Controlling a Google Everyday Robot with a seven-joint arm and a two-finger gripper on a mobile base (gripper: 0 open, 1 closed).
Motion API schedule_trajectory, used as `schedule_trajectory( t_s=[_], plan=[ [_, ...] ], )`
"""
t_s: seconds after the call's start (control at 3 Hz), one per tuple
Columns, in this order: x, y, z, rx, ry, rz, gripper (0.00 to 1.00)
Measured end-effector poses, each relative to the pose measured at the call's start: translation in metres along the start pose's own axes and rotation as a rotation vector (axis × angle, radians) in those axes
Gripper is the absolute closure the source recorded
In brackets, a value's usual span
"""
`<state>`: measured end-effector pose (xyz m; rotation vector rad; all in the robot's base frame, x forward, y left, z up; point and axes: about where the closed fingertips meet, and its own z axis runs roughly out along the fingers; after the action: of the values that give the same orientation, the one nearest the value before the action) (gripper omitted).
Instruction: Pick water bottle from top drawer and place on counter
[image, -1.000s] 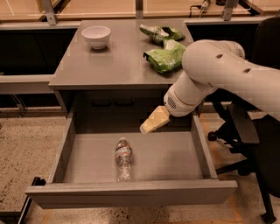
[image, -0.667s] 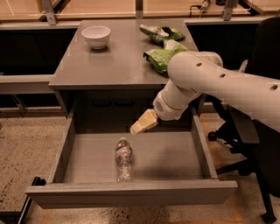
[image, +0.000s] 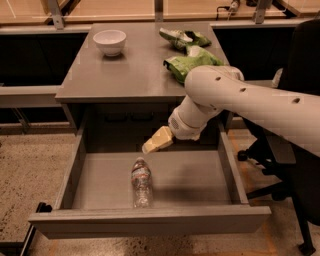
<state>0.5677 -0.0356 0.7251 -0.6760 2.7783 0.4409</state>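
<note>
The water bottle (image: 141, 181) lies flat on the floor of the open top drawer (image: 200, 179), cap toward the back, near the front panel. The grey counter (image: 125, 70) sits above the drawer. My white arm reaches in from the right. My gripper (image: 154, 142) has pale yellow fingers and hangs over the back of the drawer, just above and behind the bottle's cap, apart from it. Nothing is held in it.
A white bowl (image: 110, 41) stands at the counter's back left. Two green snack bags (image: 186, 37) (image: 189, 64) lie at the counter's back right. A black office chair (image: 295, 165) stands to the right of the drawer. Speckled floor lies to the left.
My arm has moved a little left and down, bringing the gripper from over the back middle of the drawer to just behind the bottle's cap. The bottle has not moved.
</note>
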Motion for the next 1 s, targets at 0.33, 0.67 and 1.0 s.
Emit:
schedule_trajectory(
  t_s=[0.33, 0.67, 1.0],
  plan=[
    [0.008, 0.010, 0.011, 0.000, 0.062, -0.001, 0.00],
    [0.017, 0.031, 0.036, 0.025, 0.138, -0.033, 0.00],
    [0.032, 0.047, 0.070, 0.064, 0.222, -0.042, 0.00]
  ],
)
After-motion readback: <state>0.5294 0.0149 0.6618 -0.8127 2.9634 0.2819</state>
